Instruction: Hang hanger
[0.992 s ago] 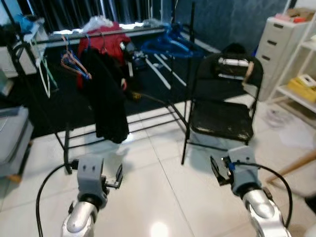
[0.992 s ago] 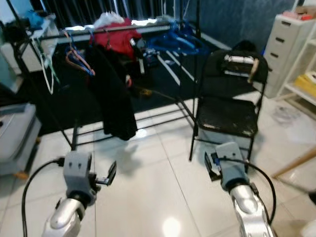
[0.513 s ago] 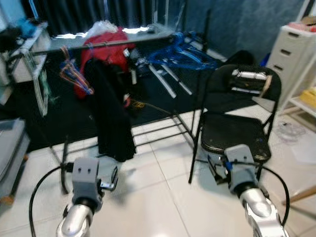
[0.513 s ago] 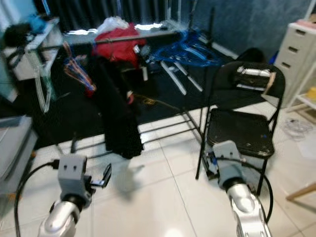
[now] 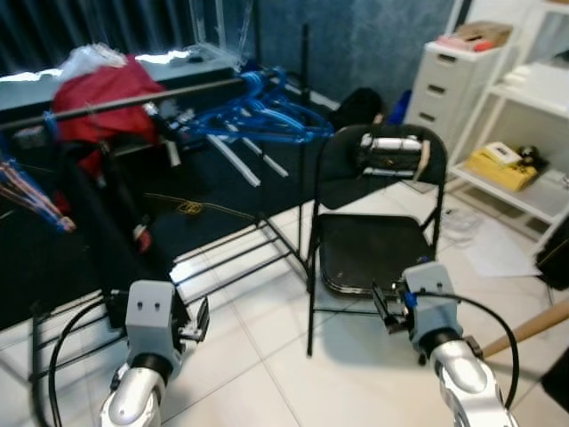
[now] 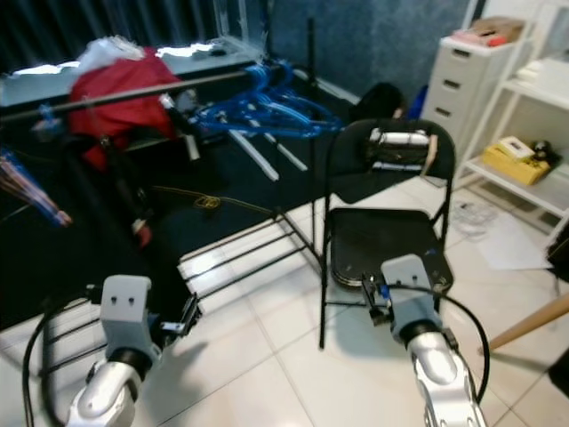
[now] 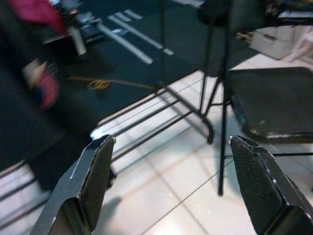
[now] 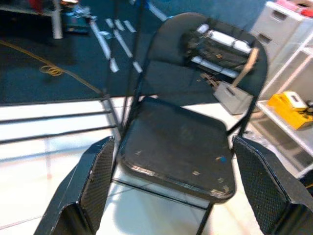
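Observation:
A bunch of blue hangers (image 5: 256, 111) hangs at the right end of the black rack rod (image 5: 151, 96). A red garment (image 5: 100, 87) lies behind the rod, and a black garment (image 5: 107, 213) hangs below it. More coloured hangers (image 5: 36, 191) hang at the far left. My left gripper (image 5: 200, 320) is low in front of the rack's base, open with nothing between its fingers (image 7: 98, 171). My right gripper (image 5: 382, 307) is open and points at the black folding chair (image 8: 176, 142). Both are well short of the hangers.
The folding chair (image 5: 369, 240) stands right of the rack with a black bag (image 5: 391, 151) on its backrest. White drawers (image 5: 444, 89) and a white shelf with a yellow box (image 5: 502, 165) stand at the right. A wooden stick (image 5: 538, 325) lies low right. A yellow cable (image 5: 191, 207) lies on the dark carpet.
The camera has swung to the right, so the rack has slid left in the picture and the chair has come to the middle. Both grippers keep the same open pose.

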{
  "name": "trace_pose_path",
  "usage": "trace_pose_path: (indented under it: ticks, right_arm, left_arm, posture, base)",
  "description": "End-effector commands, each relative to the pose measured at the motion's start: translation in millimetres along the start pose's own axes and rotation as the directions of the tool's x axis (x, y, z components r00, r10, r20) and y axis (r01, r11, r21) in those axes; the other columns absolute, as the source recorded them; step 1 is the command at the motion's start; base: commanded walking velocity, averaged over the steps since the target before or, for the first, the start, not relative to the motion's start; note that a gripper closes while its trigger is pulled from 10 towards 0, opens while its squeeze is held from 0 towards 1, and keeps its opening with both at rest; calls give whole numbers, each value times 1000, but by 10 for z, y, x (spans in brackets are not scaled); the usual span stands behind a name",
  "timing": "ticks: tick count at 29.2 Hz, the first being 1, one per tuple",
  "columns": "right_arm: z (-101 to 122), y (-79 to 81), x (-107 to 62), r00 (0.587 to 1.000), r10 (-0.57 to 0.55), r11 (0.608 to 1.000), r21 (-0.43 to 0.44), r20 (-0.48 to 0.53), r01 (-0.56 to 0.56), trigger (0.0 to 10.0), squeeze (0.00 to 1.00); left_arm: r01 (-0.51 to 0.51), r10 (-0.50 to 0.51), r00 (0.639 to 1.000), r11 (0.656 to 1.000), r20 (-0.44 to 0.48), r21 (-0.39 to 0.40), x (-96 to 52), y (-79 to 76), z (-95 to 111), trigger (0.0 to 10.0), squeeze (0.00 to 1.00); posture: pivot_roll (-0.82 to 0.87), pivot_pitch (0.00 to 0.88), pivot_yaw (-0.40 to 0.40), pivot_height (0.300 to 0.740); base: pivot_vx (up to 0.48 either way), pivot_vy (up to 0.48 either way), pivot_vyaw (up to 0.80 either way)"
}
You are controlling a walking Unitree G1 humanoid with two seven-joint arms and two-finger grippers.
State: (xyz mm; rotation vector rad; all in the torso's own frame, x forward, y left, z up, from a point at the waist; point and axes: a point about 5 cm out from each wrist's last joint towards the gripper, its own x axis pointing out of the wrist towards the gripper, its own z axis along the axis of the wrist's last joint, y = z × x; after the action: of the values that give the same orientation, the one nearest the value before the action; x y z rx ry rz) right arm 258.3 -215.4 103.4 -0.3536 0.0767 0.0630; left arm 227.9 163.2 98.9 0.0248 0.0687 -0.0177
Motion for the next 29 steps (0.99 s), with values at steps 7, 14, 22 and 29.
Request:
trace_pose_path:
  ticks: [7,14,22,29]
  right_arm:
    - [16,46,6,1000,29,999,-39,1,-29,10000,0]
    - [11,50,10,999,36,999,-32,2,-36,10000,0]
    - [9,40,9,999,37,999,-7,10,-37,10000,0]
    - [0,29,5,999,35,999,-10,8,-35,10000,0]
  left_arm:
    - [-29,29,1000,999,-11,34,-6,30,-18,10000,0]
    - [-41,42,999,998,-6,41,-2,32,-15,10000,0]
    - [-38,39,999,999,-6,38,0,23,-16,10000,0]
    - [-75,75,997,996,-1,48,-1,43,-9,10000,0]
  posture:
    - [-83,0,29,740]
    - [-85,0,28,740]
    - [-88,0,27,740]
    - [-96,0,29,740]
  base:
    - [480,0,800]
    - [480,0,800]
    - [480,0,165]
    - [303,0,0]
